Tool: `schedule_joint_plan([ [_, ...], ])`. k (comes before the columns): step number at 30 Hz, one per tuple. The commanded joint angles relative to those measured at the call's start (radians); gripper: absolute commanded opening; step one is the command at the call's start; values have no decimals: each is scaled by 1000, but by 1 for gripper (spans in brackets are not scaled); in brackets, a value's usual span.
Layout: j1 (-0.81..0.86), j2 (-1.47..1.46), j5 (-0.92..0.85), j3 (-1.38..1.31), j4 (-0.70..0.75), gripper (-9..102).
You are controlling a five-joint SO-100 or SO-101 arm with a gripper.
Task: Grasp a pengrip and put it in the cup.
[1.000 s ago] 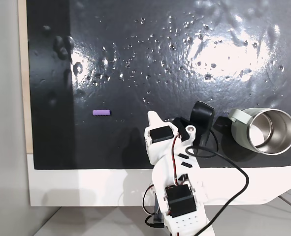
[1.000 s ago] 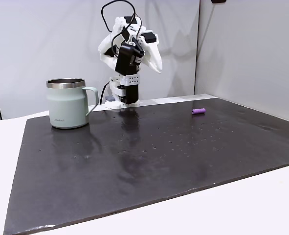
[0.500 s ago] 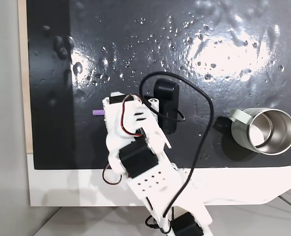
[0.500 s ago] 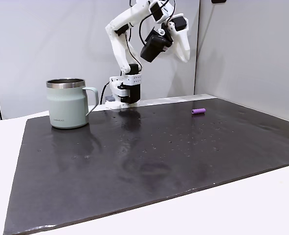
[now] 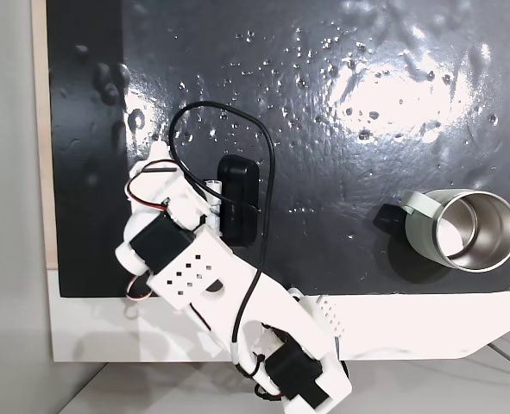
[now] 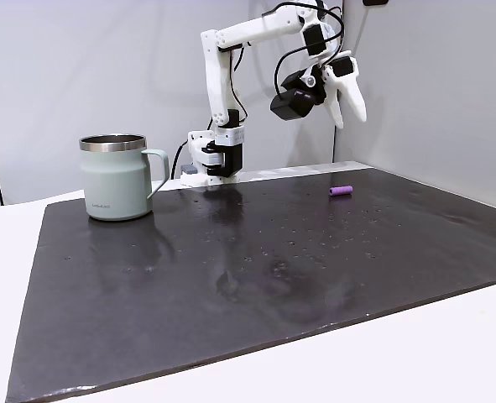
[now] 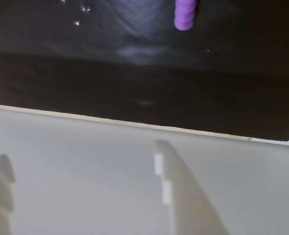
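- Overhead, the fingers (image 6: 348,94) hang spread and empty above the pengrip (image 6: 341,191).
- The pengrip lies on the black mat (image 6: 256,269), at 9 o'clock from the cup (image 6: 116,178).

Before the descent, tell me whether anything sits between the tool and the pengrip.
Nothing visible does. The tool hangs in the air above the small light-purple ribbed pengrip, which lies alone on the bare black mat.
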Motion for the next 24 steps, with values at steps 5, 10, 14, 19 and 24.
schedule_joint_plan([
  [5,-60,-103,48,-31,5,32],
  [10,-66,-218,71,-48,-15,32],
  [14,-63,-305,75,-78,-17,32],
  [19,-63,-400,71,-138,-18,30],
  [24,-69,-488,64,-193,-17,30],
])
